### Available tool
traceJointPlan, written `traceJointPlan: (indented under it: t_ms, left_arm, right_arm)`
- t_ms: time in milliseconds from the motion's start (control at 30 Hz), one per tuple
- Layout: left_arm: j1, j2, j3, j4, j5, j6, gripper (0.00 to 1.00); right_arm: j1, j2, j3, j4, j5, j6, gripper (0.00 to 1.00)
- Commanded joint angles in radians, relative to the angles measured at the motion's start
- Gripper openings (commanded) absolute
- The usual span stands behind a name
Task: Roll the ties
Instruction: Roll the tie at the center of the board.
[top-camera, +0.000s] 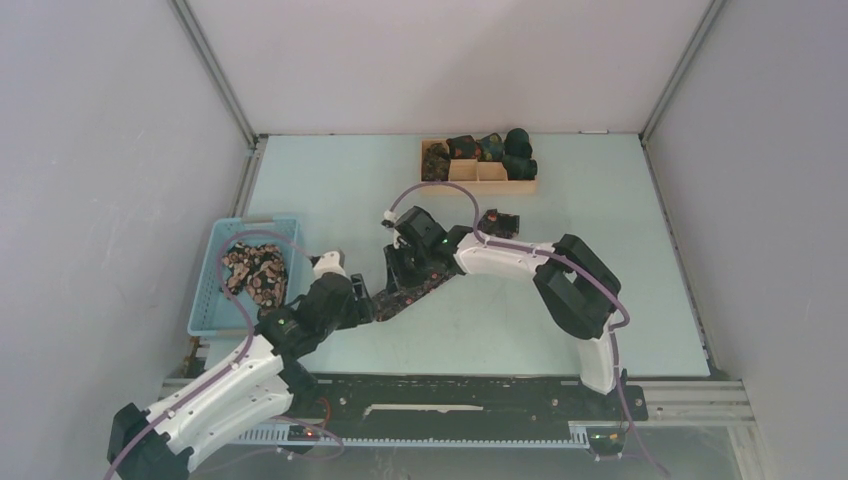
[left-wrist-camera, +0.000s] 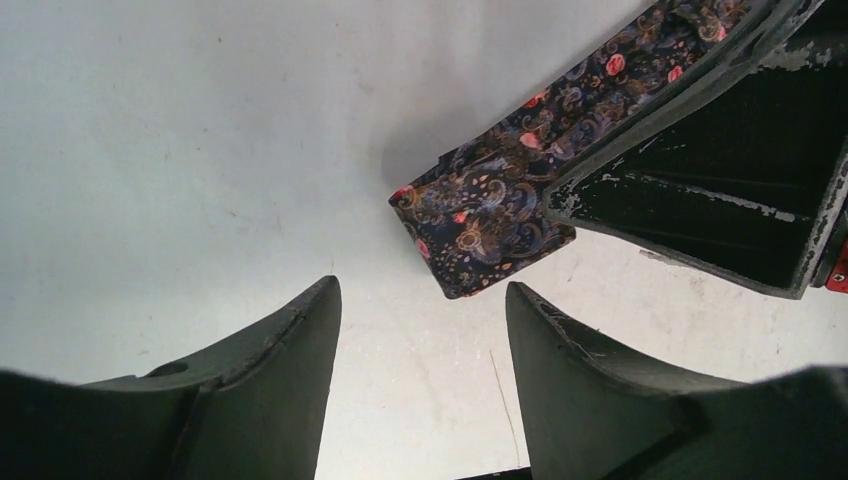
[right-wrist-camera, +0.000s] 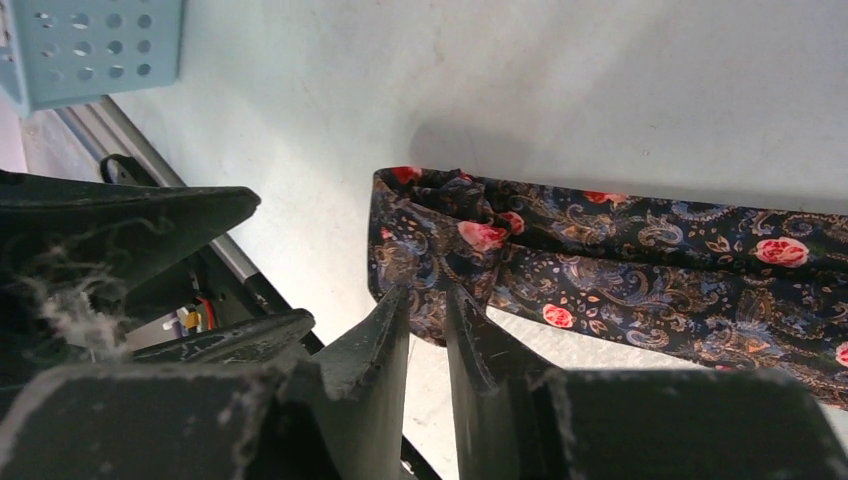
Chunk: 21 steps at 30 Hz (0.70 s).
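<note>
One dark floral tie (top-camera: 418, 291) lies stretched on the table between the two arms. My right gripper (top-camera: 398, 280) is nearly shut above its folded end, with no fabric pinched between the fingertips yet in the right wrist view (right-wrist-camera: 426, 290); the rest of the tie (right-wrist-camera: 650, 265) trails to the right. My left gripper (top-camera: 362, 303) is open and empty, and its jaws stand wide apart in the left wrist view (left-wrist-camera: 420, 300). It sits just short of the tie's end (left-wrist-camera: 480, 225). The right gripper's finger (left-wrist-camera: 720, 170) rests over the tie there.
A light-blue basket (top-camera: 216, 300) at the left holds more ties (top-camera: 255, 270); its corner shows in the right wrist view (right-wrist-camera: 90, 45). A wooden divided tray (top-camera: 490, 185) at the back holds rolled ties (top-camera: 505, 150). A small dark patterned bundle (top-camera: 500, 221) sits in front of the tray.
</note>
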Motion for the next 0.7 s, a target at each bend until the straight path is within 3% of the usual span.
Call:
traceJointPlan:
  t_ms: [0,667]
  left_arm:
    - [-0.003,-0.036,-0.029,0.048,-0.045,-0.037,0.67]
    - [0.017,-0.027,-0.142,0.297,0.072,-0.138,0.65]
  right_arm:
    - [0.009,0.023,0.046,-0.021,0.020,-0.022,0.22]
    - [-0.017,0.082,0.005,0.005,-0.005,-0.027,0.18]
